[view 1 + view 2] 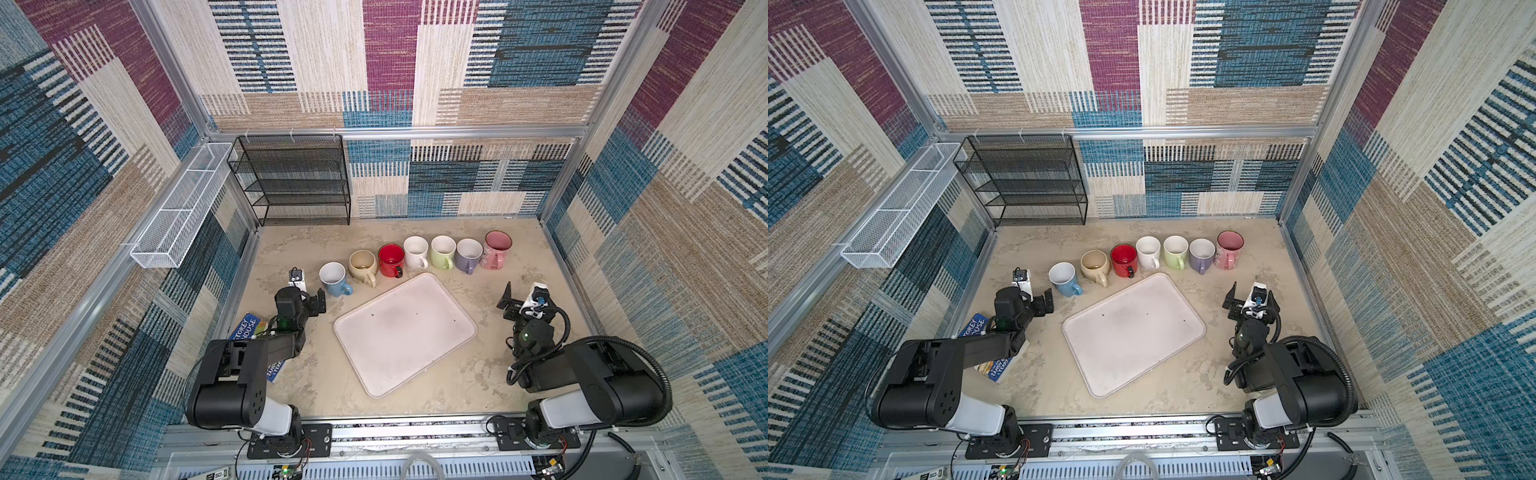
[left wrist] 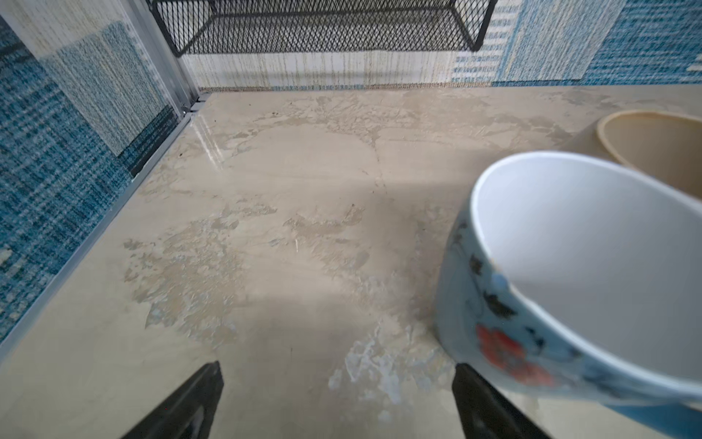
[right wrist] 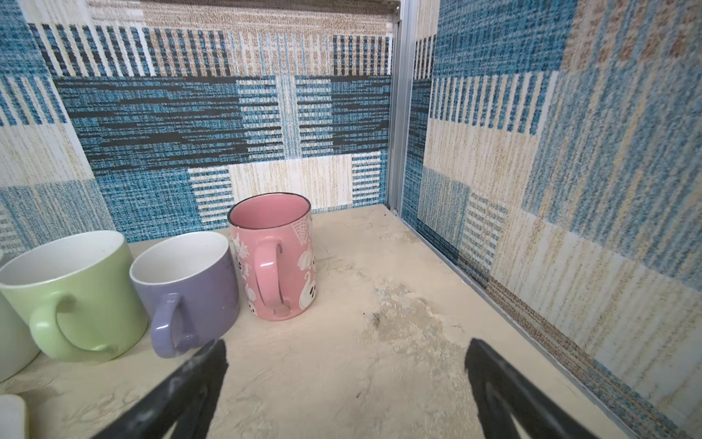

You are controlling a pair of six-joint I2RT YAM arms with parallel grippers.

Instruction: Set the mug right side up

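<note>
Left fingers (image 2: 197,395): spread wide with nothing between them, low over the bare beige stone-look table (image 1: 299,245). One tip sits just beside the wall of the pale blue ceramic mug with red flowers (image 2: 532,304).
Right fingers (image 3: 494,380): also wide and empty, off the right far corner of the tray, aimed at bare table beside the pink ceramic mug with white ghost prints (image 3: 277,258).
Landmark: white rectangular plastic tray (image 1: 403,332), bare, lying askew at mid-table.
Task mug: judged to be the blue flowered one, just beyond the tray's far-left corner. It stands on its base, mouth up, with its handle toward the tray.
Other mugs: a row along the tray's far side, running rightward: beige rounded mug (image 1: 363,266), red mug with a black handle (image 1: 390,258), white mug (image 1: 415,251), light green mug (image 1: 442,250), lilac mug (image 1: 468,255), then the pink one. All are mouth up and closely packed.
Progress: no mug shown is upside down, so the turning looks done. Only drawing the arms clear seems left.
Risk, left: a sideways swing on leaving could clip the blue mug and shove it into the beige one.
Risk, right: the lilac handle lies near one tip, and a forward drift could hook it.
Risk, row: because the mugs are packed so closely, one knock could pass down the line.
</note>
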